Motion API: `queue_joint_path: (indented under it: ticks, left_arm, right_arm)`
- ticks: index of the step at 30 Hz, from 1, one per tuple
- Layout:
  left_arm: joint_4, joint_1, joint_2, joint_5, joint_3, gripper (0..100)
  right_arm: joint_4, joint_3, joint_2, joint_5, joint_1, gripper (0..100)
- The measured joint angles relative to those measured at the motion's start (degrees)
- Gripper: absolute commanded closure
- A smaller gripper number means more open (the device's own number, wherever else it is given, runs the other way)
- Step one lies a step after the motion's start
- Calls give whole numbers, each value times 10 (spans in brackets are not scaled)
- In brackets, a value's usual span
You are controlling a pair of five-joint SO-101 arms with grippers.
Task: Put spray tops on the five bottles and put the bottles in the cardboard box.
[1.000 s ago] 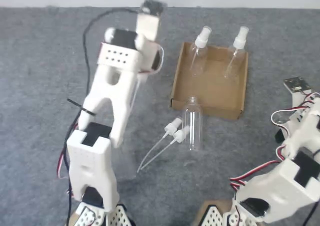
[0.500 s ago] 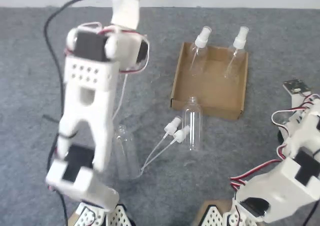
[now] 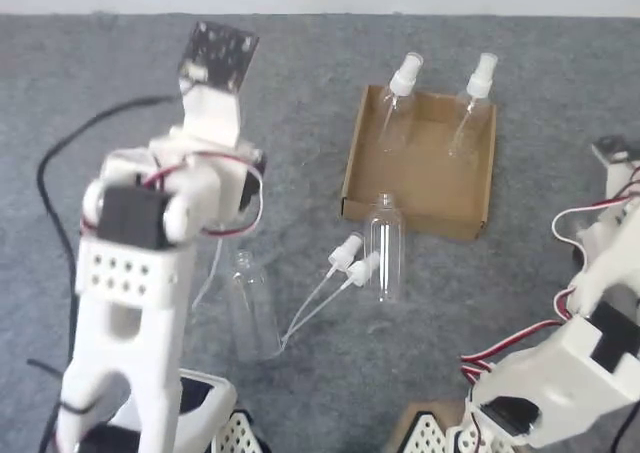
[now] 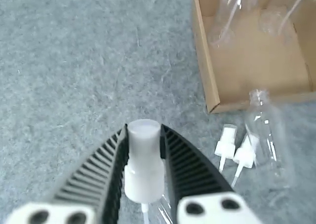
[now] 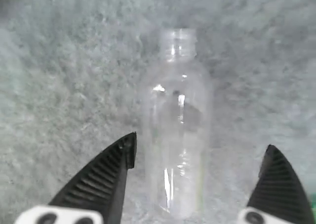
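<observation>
A white spray top (image 4: 143, 177) is pinched between the ribbed fingers of the left pincer (image 4: 143, 132), above the grey counter (image 3: 90, 113). The right pincer (image 5: 200, 147) is spread wide, and a clear bottle (image 5: 178, 110) without a top is seen before it, its neck turned away; whether it stands or lies cannot be told. In the high view, a second bottle (image 3: 252, 308), also without a top, lies near the left arm (image 3: 130, 273). A little farther, two loose tops (image 3: 348, 250) are laid side by side, just beside a third bottle (image 3: 385, 248), which lies uncapped close to the near wall of the box (image 3: 412, 211). Inside the box, at its far wall, two topped bottles (image 3: 398, 118) are stood.
</observation>
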Motion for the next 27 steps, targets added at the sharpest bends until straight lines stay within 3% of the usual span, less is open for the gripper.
queue_joint_path:
  ticks: [13,27]
  left_arm:
    - [-134,-56,-127,0,251,988]
    - [-207,-59,-233,0,392,988]
  right_arm:
    - [52,-47,54,40,-53,679]
    - [15,-83,160,43,-56,864]
